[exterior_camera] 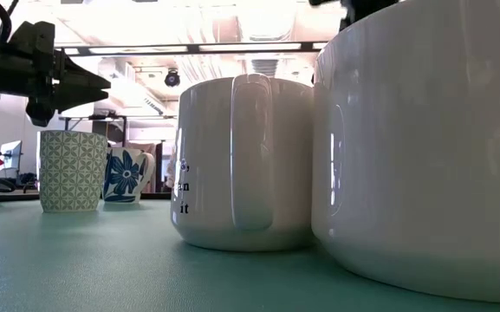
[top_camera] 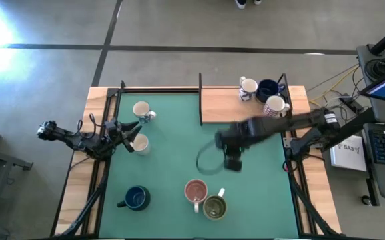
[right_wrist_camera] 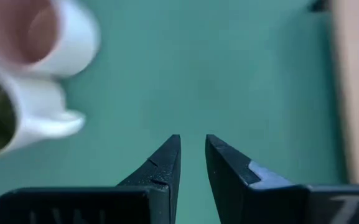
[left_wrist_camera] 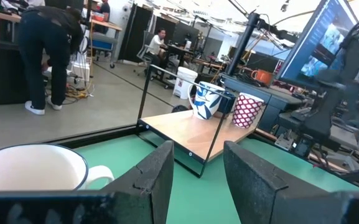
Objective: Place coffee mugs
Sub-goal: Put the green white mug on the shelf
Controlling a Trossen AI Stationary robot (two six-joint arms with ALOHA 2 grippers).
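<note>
Three mugs (top_camera: 261, 95) stand on the far-right wooden shelf (top_camera: 219, 107). The right gripper (top_camera: 233, 162) hangs over the green mat (top_camera: 172, 160); the left gripper (top_camera: 131, 133) sits between two white mugs (top_camera: 141, 127).

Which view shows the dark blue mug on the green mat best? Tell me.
The high view: the dark blue mug shows whole from above, near the mat's front left corner. The low and both wrist views don't show it.

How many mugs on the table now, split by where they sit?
On the green mat: 5 (two white, dark blue, pink-lined, olive-lined)
On the wooden shelf: 3 (floral, dark blue, red-patterned)
Total: 8
</note>
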